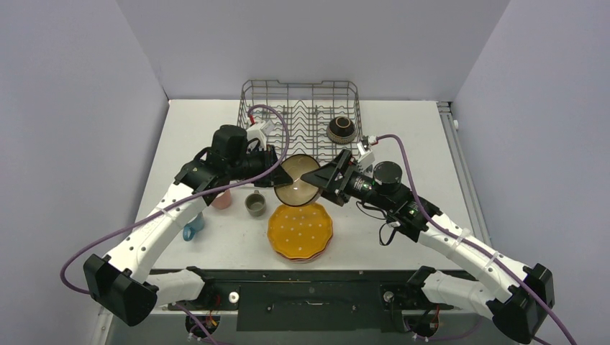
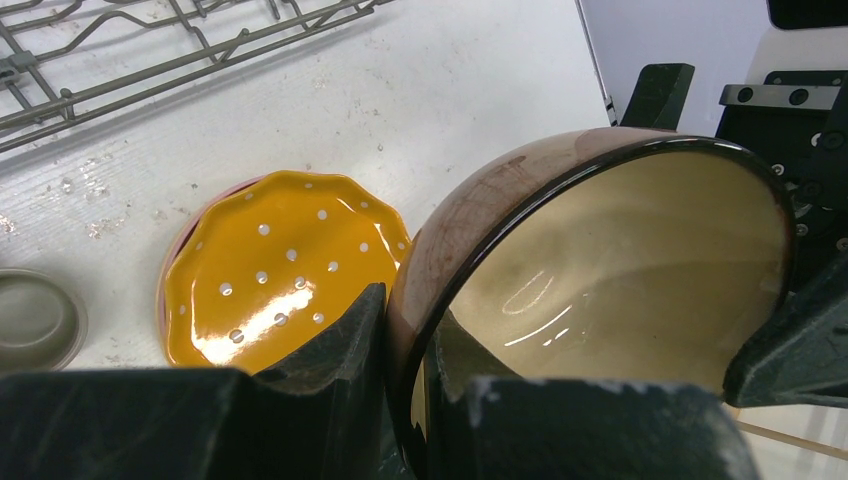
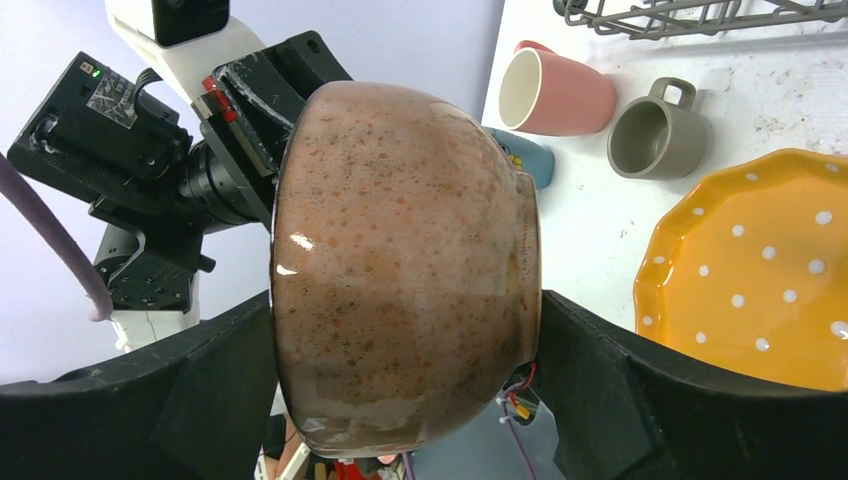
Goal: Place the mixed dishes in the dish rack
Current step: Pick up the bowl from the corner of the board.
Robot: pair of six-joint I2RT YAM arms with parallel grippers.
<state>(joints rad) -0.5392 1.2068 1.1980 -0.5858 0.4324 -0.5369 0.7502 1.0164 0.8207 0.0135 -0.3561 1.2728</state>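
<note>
Glazed ceramic, probably heavy and slick: we are pinching the terracotta bowl (image 3: 400, 230) by its rim in the left gripper (image 2: 405, 335), the right gripper (image 3: 405, 305) straddling its belly wide, contact unclear.

A tilted terracotta bowl (image 2: 620, 260) is pinched at its rim by the left gripper (image 2: 405, 335). Beyond it, an orange-yellow dotted plate (image 2: 285, 265), a grey-green cup (image 2: 35, 320) and the dish rack (image 2: 150, 60) are seen on the white table (image 2: 450, 90).

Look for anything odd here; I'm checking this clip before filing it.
The brown bowl hangs in mid-air tipped on its side, its rim pinched by the left tool while the right tool straddles its body; whether that one grips is unclear. No spill or damage shows.
</note>
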